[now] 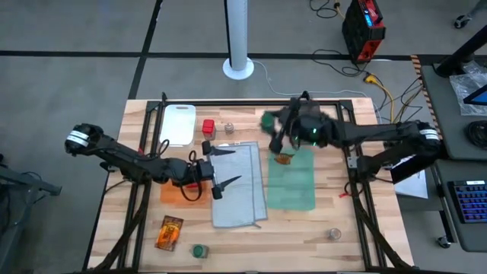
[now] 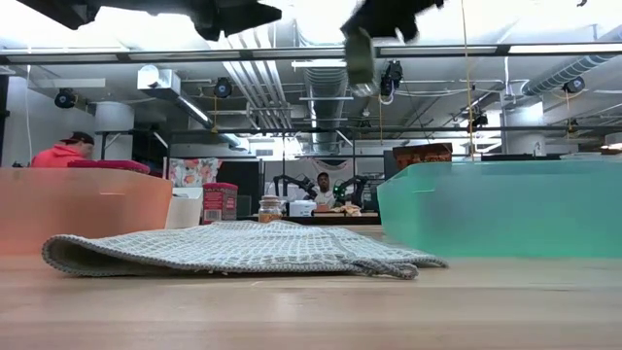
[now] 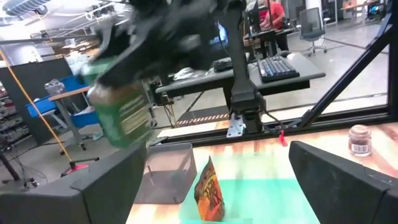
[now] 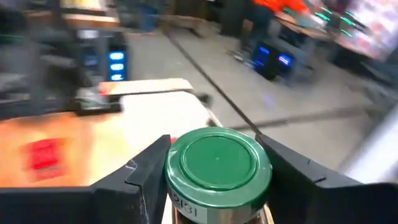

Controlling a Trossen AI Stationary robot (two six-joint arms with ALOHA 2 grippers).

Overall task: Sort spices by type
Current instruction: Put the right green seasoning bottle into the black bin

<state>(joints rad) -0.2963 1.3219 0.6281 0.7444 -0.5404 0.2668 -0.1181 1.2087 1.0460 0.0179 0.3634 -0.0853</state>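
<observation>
Above the far end of the green bin, my right gripper is clamping a green-topped jar between both fingers, carrying it in the air. Just below it, an orange-brown packet is in that bin. I am judging the risk to be a slip: the jar is riding high, and a fast swing could shake it loose onto the packet. My left gripper is hovering over the grey cloth, fingers spread wide, holding nothing.
</observation>
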